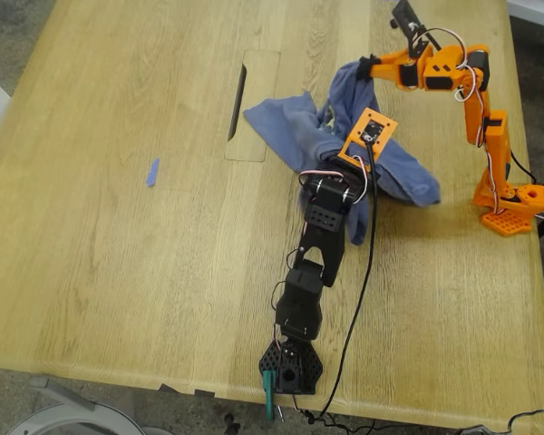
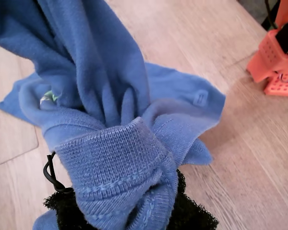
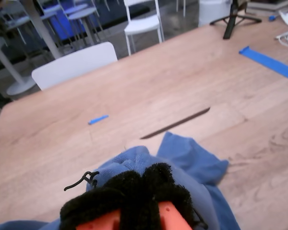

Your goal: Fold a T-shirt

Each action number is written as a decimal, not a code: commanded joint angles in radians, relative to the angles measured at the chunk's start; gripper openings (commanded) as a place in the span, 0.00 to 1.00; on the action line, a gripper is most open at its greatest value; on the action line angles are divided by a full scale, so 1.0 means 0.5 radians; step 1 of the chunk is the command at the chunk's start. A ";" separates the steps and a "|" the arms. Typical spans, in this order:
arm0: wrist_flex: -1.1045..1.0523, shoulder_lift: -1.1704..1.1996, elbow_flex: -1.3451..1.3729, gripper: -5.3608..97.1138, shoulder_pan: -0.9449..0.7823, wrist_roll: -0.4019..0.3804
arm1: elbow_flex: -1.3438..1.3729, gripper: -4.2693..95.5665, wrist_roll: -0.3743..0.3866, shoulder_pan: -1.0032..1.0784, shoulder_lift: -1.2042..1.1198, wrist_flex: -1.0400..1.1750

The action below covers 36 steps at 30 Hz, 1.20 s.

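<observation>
T-shirt [image 1: 394, 172]: slate-blue, bunched in a heap on the table toward the exterior view's right — not flat, not folded; one flap spreads toward the slot, another toward the orange arm's base.
My first gripper [image 2: 134, 201]: black-padded jaws closed on a thick wad of T-shirt with the ribbed hem wrapped over them; it belongs to the black arm.
Print: a small green-yellow patch [image 2: 49, 97] peeks from a fold, too crumpled to read.
My second gripper [image 3: 137, 194]: orange with black pads, pressed into the top of the heap; cloth sits around the pads, but I cannot tell whether the jaws pinch it.
Table [image 1: 118, 272]: light wood — a dark cable slot [image 1: 237, 101] just beside the cloth.
Tape scrap [image 1: 151, 172]: blue, lying well apart from the T-shirt, toward the exterior view's left.
</observation>
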 commanded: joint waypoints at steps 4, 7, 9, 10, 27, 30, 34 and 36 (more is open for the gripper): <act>-0.089 0.325 -0.255 0.05 -0.067 -0.028 | -0.110 0.04 -0.021 -0.025 0.175 -0.193; -0.239 0.353 -0.255 0.05 -0.107 -0.031 | -0.110 0.04 -0.021 -0.031 0.184 -0.301; -0.316 0.368 -0.267 0.05 -0.132 -0.028 | -0.110 0.04 -0.025 -0.037 0.190 -0.359; -0.337 0.377 -0.279 0.05 -0.144 -0.025 | -0.110 0.04 -0.025 -0.040 0.190 -0.399; -0.819 0.666 -0.328 0.05 -0.362 -0.052 | -0.110 0.04 -0.046 -0.141 0.319 -0.773; -0.881 0.706 -0.331 0.05 -0.362 -0.058 | -0.110 0.04 -0.049 -0.172 0.344 -0.825; -0.945 0.752 -0.331 0.05 -0.362 -0.074 | -0.110 0.04 -0.058 -0.249 0.377 -0.923; -0.982 0.767 -0.334 0.05 -0.362 -0.077 | -0.110 0.04 -0.061 -0.279 0.390 -0.979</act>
